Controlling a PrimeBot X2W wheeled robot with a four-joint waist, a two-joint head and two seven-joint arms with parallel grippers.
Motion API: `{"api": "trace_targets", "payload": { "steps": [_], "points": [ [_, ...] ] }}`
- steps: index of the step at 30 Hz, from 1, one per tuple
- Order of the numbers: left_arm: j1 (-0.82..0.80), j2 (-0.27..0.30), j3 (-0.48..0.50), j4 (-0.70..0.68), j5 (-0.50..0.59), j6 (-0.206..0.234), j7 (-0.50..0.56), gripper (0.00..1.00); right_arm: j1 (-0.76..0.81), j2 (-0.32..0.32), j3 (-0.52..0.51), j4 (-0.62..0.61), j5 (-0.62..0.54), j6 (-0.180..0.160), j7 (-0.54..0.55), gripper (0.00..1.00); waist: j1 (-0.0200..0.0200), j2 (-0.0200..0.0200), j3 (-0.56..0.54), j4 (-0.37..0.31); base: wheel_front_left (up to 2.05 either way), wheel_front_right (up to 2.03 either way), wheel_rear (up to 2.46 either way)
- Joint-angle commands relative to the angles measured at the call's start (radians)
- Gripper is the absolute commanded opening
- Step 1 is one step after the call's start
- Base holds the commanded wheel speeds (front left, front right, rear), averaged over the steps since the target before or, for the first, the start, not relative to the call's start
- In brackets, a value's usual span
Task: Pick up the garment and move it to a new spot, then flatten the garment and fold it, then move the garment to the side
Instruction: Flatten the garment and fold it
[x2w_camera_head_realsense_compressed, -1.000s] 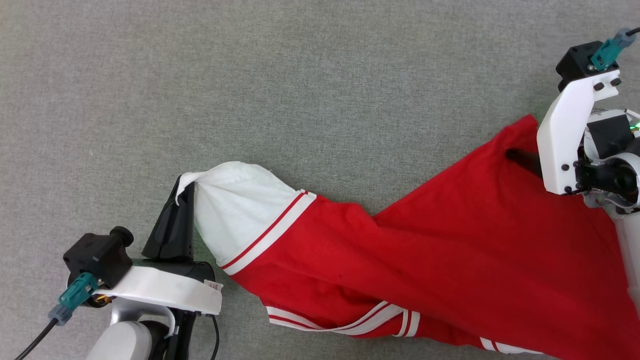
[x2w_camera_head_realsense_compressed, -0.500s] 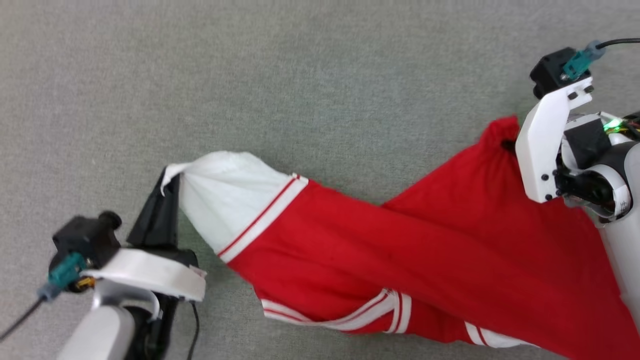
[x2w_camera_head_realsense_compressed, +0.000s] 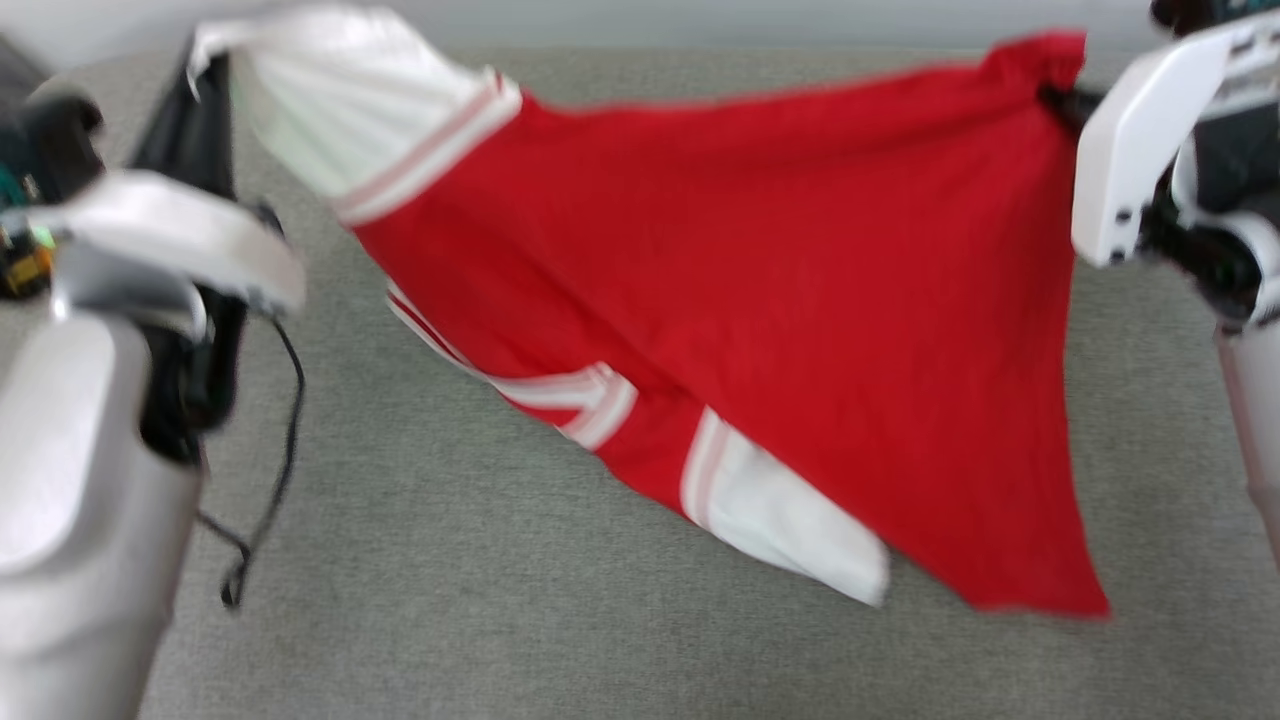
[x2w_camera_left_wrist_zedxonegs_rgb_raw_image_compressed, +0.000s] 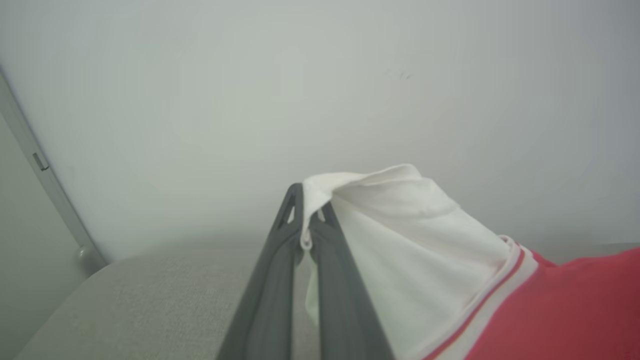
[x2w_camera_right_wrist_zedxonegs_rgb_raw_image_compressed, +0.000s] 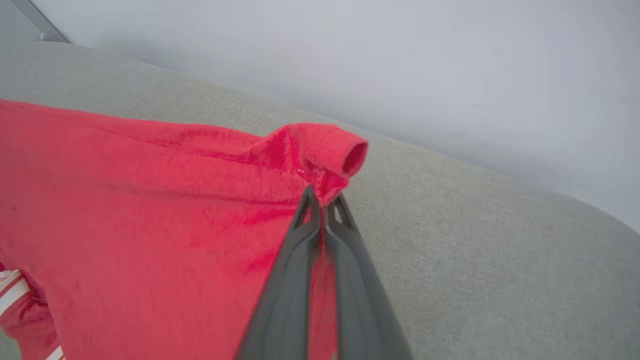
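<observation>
One garment (x2w_camera_head_realsense_compressed: 760, 280), a bright red T-shirt with white sleeves, hangs stretched between two grippers above a grey woven surface (x2w_camera_head_realsense_compressed: 500, 560). Its upper edge runs nearly level from one grip to the other, and the rest droops in a slanting sheet towards the lower right of the head view, which is blurred.

The left gripper (x2w_camera_left_wrist_zedxonegs_rgb_raw_image_compressed: 306, 210) has its two dark fingers pressed together on the hem of one white sleeve (x2w_camera_left_wrist_zedxonegs_rgb_raw_image_compressed: 400, 225). A fold of the cloth pokes out past the tips. The right gripper (x2w_camera_right_wrist_zedxonegs_rgb_raw_image_compressed: 324, 200) is likewise pinched shut, on a bunched corner of the red body that rolls into a small tube just beyond the tips.

The head view takes in the whole shirt. It shows a second white sleeve (x2w_camera_head_realsense_compressed: 790, 530) dangling low at the centre and striped red-and-white bands, one at each sleeve seam and one more in the middle folds (x2w_camera_head_realsense_compressed: 590, 400). It also shows both pale forearms and one black cable (x2w_camera_head_realsense_compressed: 285, 420) looping down beside the left arm. Whether the lowest red corner touches the surface cannot be told.

The left wrist view adds the plain pale wall (x2w_camera_left_wrist_zedxonegs_rgb_raw_image_compressed: 320, 75) behind the surface and a grey metal strip (x2w_camera_left_wrist_zedxonegs_rgb_raw_image_compressed: 45, 185) at its left edge. The right wrist view shows the rounded far edge of the surface against that wall, with the red cloth spreading away to its left.
</observation>
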Motion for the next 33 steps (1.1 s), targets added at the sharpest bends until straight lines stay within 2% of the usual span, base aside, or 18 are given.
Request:
{"api": "trace_targets", "payload": {
  "steps": [1, 9, 18, 27, 33],
  "points": [
    [-0.034, -0.002, 0.001, 0.022, 0.01, -0.003, -0.007, 0.0, -0.022, 0.004, -0.002, 0.012, -0.01, 0.0, -0.013, 0.0, -0.0001, 0.0, -0.01, -0.013, 0.0, 0.0, 0.0],
    [-0.363, -0.006, -0.014, 0.256, 0.057, -0.054, -0.057, 0.0, -0.23, 0.035, -0.033, 0.071, -0.06, 0.0, -0.129, 0.0, -0.0001, 0.0, 0.027, -0.046, 0.0, 0.0, 0.0],
    [-0.709, 0.043, -0.001, 0.367, 0.107, -0.099, -0.132, 0.0, -0.472, 0.044, -0.085, 0.078, -0.133, 0.0, -0.25, 0.0, -0.0001, 0.0, 0.16, -0.064, 0.0, 0.0, 0.0],
    [-0.938, 0.098, 0.025, 0.422, 0.111, -0.137, -0.164, 0.0, -0.63, 0.047, -0.086, 0.088, -0.135, -0.001, -0.349, 0.0, -0.0001, 0.0, 0.3, -0.078, 0.0, 0.0, 0.0],
    [-0.993, 0.104, 0.024, 0.458, 0.098, -0.156, -0.161, 0.0, -0.672, 0.033, -0.069, 0.1, -0.121, -0.001, -0.375, 0.0, -0.0001, 0.0, 0.388, -0.074, 0.0, 0.0, 0.0]
  ]
}}
